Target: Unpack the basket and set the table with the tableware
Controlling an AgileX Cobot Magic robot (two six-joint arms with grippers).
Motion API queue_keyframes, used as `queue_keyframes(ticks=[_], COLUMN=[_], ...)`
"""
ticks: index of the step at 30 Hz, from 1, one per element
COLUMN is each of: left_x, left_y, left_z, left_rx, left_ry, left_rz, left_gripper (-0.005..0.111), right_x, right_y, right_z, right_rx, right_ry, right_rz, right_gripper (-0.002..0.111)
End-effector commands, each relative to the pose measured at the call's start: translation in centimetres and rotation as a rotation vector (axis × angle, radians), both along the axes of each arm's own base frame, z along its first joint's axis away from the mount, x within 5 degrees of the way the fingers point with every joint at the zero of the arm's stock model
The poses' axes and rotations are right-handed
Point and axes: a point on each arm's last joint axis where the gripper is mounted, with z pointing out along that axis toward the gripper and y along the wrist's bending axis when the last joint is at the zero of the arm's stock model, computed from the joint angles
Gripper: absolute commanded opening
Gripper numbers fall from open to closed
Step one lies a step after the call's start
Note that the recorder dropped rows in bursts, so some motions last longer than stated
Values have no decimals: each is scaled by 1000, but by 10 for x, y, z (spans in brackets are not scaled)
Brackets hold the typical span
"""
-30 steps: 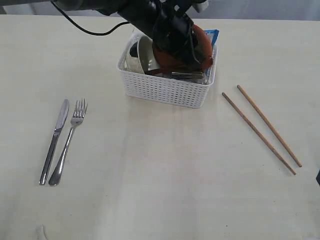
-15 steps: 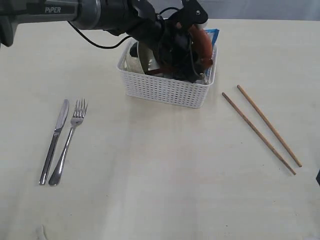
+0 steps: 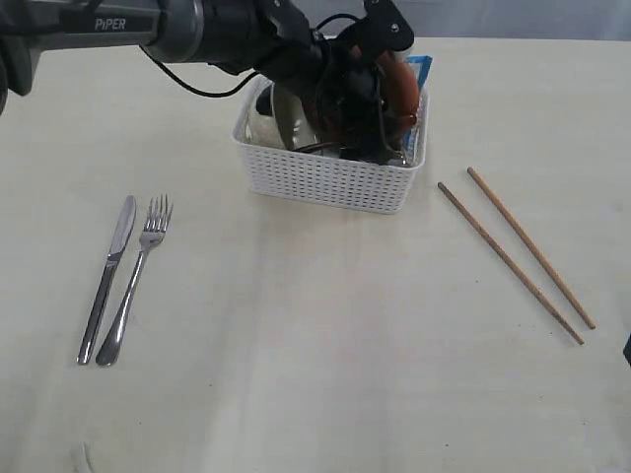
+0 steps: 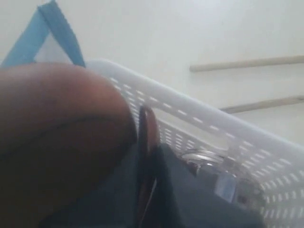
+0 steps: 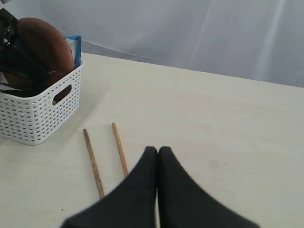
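Note:
The white basket [image 3: 325,177] stands at the back middle of the table [image 3: 315,325]. Inside it a reddish-brown plate [image 3: 399,87] stands on edge, with a cream bowl [image 3: 280,110] at its other end. My left gripper [image 3: 363,106] reaches into the basket. In the left wrist view a thin reddish-brown utensil beside the plate runs between the dark fingers [image 4: 190,190], so the gripper [image 4: 148,152] is shut on it. A steel cup [image 4: 204,159] lies beside. My right gripper [image 5: 157,150] is shut and empty, above the table near the two chopsticks [image 5: 92,161].
A knife [image 3: 106,276] and fork [image 3: 136,276] lie side by side at the left. Two chopsticks [image 3: 513,251] lie slanted at the right. A blue snack bag [image 3: 419,69] sticks up behind the plate in the basket.
The left arm has swung lower into the basket, and its jaws have closed on the thin utensil beside the plate. The right arm has not moved.

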Motion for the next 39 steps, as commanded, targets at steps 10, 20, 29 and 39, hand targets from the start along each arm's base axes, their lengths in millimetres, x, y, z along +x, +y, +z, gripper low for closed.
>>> queue_keyframes(ticks=[10, 20, 29, 39], left_x=[-19, -29, -47, -104], left_y=[3, 9, 16, -25], left_z=[50, 94, 145, 145], left_rx=[-52, -103, -209, -224], left_ry=[12, -48, -95, 42], left_rz=[-74, -84, -95, -301], left_gripper=[0, 0, 0, 0], right_x=[0, 0, 0, 0], right_y=[-1, -1, -1, -1], right_z=[0, 0, 0, 0], right_rx=[-7, -7, -7, -7], right_ry=[-6, -6, -6, -6], right_rz=[-8, -8, -8, -8], right_gripper=[-1, -1, -1, -1])
